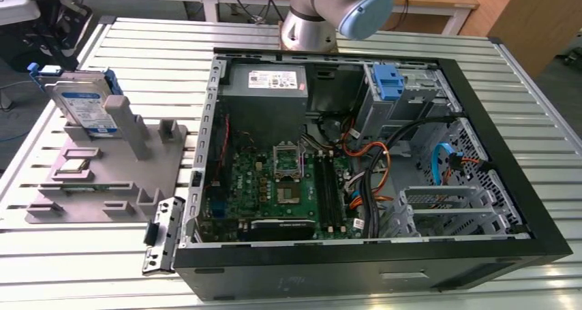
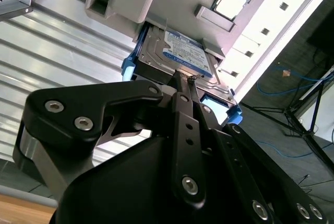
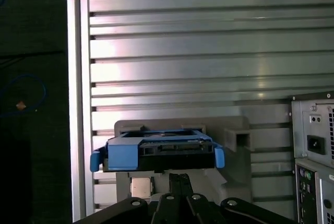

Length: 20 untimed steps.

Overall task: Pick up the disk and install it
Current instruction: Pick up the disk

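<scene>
One disk (image 1: 84, 105), a silver hard drive clipped in a blue carrier, is seen standing on edge in a slot of the grey fixture (image 1: 109, 180). It is on the slatted aluminium table (image 1: 364, 37) at the exterior view's left, well apart from the open computer case (image 1: 364, 276). In both wrist views the gripper (image 2: 183, 78) is lined up over the disk's upper edge, near its middle. Its two fingers are drawn together into a narrow point, and nothing is held between them. Whether the tips touch the carrier cannot be told.

The step in hand is judged to be the pickup, not yet achieved. For a sound grasp, the fingers would need to be spread wider than the carrier's thickness. They should be centred along its length, and the flat faces should be taken rather than the blue tabs at the ends. A straight pull along the slot is advised, so that the carrier is not jammed against the fixture's posts. A processor chip (image 1: 73, 165) is lying loose lower on the fixture and should be left undisturbed.
</scene>
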Motion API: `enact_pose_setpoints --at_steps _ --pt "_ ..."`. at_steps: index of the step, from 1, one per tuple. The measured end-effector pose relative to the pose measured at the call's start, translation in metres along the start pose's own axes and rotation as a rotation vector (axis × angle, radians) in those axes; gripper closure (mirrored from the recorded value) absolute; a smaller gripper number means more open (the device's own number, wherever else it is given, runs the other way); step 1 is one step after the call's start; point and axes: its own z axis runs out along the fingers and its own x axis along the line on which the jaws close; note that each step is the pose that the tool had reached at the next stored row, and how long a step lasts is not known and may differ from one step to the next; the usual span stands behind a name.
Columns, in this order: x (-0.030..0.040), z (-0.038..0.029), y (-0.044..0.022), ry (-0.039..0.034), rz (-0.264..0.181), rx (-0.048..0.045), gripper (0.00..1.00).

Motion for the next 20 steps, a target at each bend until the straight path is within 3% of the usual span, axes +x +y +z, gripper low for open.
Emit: enact_pose_setpoints --at_steps 3,12,20 --pt "0.0 0.0 0.0 0.0014 -0.035 -0.0001 0.89" --pt "0.0 0.0 0.0 0.002 -0.047 -0.0001 0.89" --pt "0.0 -0.0001 0.0 0.0063 -0.145 -0.0014 0.89"
